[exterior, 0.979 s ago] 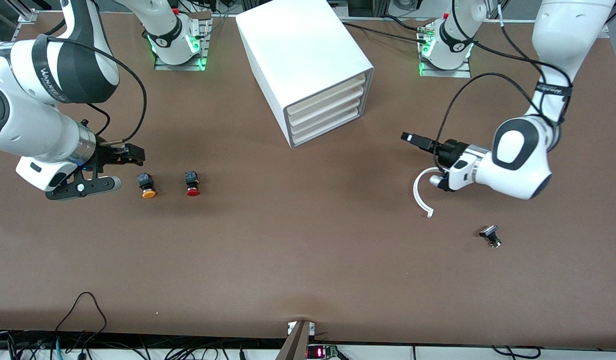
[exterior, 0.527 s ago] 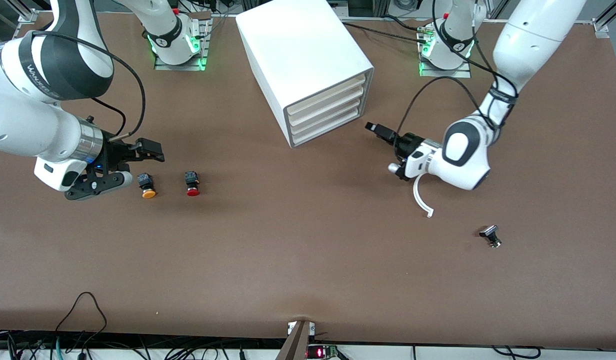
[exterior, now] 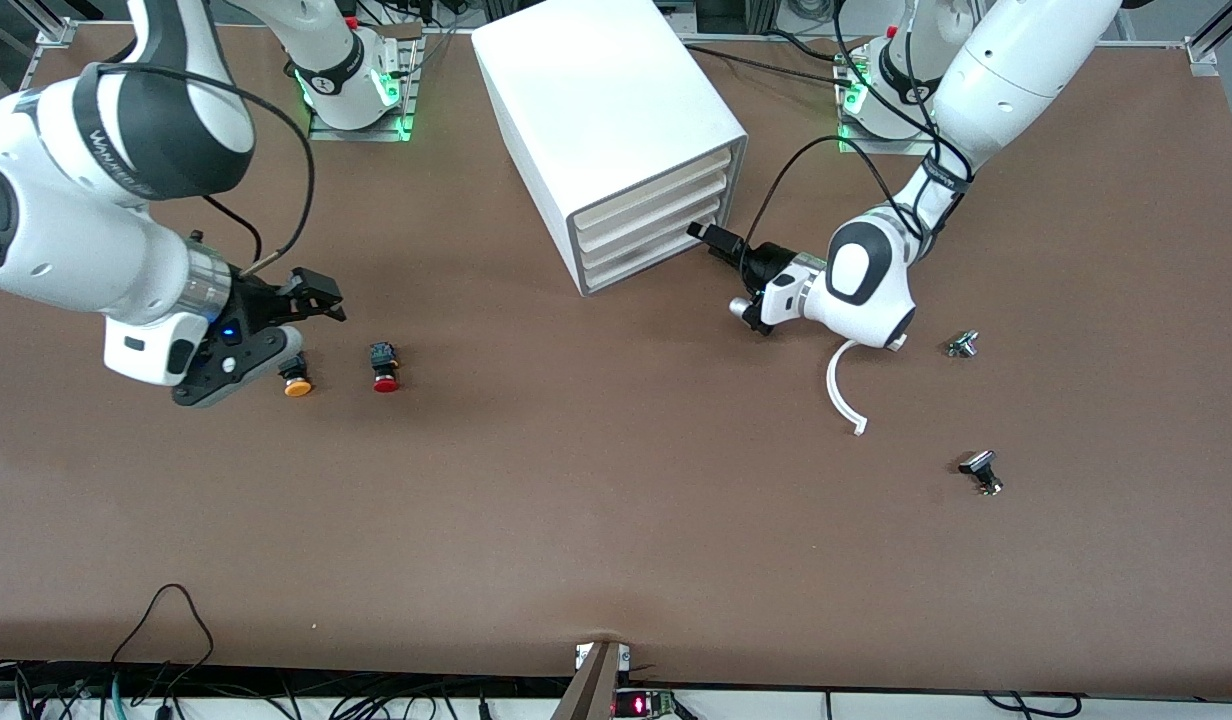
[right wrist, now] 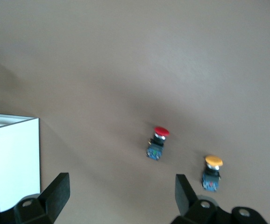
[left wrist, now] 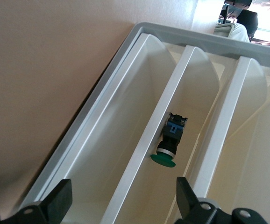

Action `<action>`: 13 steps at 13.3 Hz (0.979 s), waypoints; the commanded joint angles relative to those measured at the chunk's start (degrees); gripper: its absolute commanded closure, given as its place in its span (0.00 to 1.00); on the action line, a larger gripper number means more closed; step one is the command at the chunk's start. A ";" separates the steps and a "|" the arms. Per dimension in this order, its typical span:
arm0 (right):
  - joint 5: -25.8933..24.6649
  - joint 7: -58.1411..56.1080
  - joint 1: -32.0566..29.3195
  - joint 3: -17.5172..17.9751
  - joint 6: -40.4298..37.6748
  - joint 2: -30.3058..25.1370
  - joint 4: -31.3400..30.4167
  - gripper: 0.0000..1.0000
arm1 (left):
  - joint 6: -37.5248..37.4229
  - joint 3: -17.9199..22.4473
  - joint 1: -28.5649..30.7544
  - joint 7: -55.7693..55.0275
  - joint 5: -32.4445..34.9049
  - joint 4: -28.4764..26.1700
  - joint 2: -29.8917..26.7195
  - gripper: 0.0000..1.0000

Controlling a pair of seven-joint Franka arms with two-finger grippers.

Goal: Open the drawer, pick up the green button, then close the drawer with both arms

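Facing drawer [exterior: 648, 240] w/ button [left wrist: 170, 140]: left end effector [exterior: 704, 236], fingers spread.

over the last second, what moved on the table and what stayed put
The left gripper swung in to the cabinet front, at the lower drawers, fingers open. The right gripper crept over the orange-capped button. Both buttons, the red-capped button included, and the cabinet stayed.
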 commanded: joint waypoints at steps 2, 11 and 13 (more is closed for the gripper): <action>-4.29 -7.00 4.91 -0.30 1.12 0.57 0.23 0.00 | 3.63 -1.00 -1.10 1.99 -2.53 -2.11 0.05 0.21; -6.60 -9.47 7.92 -0.30 2.00 0.48 0.23 0.00 | 4.25 -2.58 -1.89 1.99 -4.28 -2.73 1.19 0.51; -6.77 -9.64 8.88 0.22 2.00 0.30 0.32 0.00 | 4.25 -3.10 -1.89 1.99 -4.64 -2.64 1.19 0.72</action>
